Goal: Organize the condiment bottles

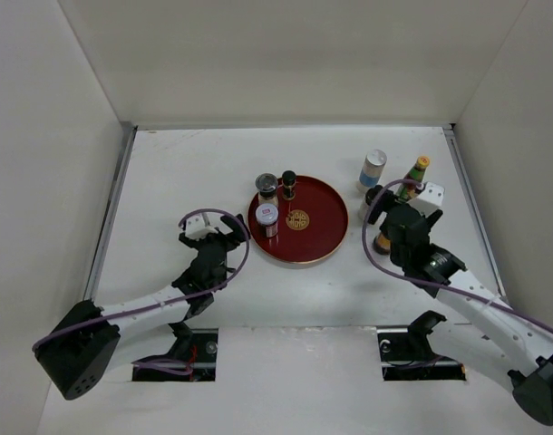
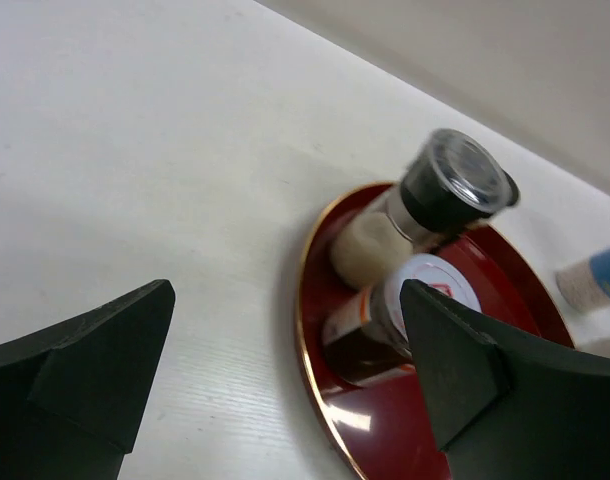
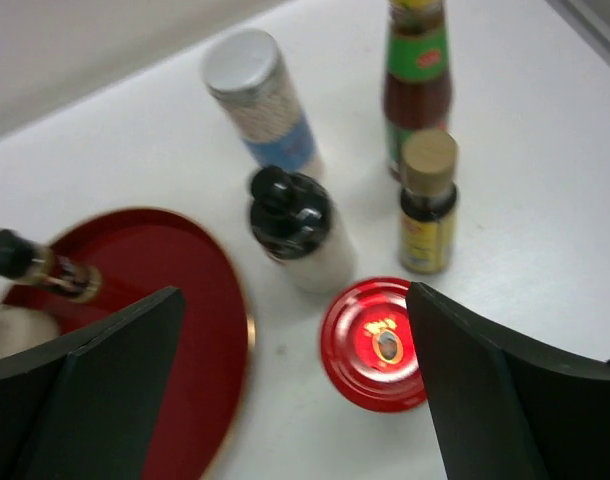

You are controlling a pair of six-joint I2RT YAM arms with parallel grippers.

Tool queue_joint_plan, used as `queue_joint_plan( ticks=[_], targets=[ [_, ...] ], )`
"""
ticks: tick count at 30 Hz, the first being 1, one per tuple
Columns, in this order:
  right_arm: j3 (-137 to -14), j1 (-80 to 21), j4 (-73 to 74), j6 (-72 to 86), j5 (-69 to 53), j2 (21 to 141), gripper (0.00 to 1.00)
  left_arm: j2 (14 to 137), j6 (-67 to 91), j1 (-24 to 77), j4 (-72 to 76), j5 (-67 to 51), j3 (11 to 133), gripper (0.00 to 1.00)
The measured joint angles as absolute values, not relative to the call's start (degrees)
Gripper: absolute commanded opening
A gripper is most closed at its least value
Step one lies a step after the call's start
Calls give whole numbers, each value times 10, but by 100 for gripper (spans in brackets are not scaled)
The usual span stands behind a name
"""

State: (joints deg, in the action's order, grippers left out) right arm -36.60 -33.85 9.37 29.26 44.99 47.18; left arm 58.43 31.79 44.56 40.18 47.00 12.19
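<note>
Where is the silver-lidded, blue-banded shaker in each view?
Top external: shaker right of the red tray, toward the back wall.
Left wrist: probably the blurred blue sliver at the right edge.
Right wrist: top, left of centre.
Shared landmark: the red tray.

The white table (image 1: 168,172) bore a round red tray (image 1: 324,204) at its middle; to the right stood a silver-lidded shaker (image 1: 374,169), a green bottle (image 1: 415,177) and two smaller bottles (image 3: 428,205).

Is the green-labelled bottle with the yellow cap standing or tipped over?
Upright: the bottle stands on its base, cap on top.
</note>
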Motion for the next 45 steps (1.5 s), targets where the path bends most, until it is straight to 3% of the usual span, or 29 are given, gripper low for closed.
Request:
queue_joint_plan(
  ticks=[8,16,24,28,34,45],
  targets=[
    [-372,-298,210,311,472,523,100,598,357,420,430,481,103,100],
    [-370,-271,197,315,417,561,100,606,365,420,441,478,103,100],
    [-353,-239,159,317,352,592,81,606,366,417,444,478,103,100],
    [-346,-236,158,318,341,595,82,609,366,417,444,477,103,100],
    [-340,-237,158,320,341,589,57,609,366,417,444,474,103,100],
    [-413,-344,253,314,364,540,55,614,368,412,445,469,103,100]
  ],
)
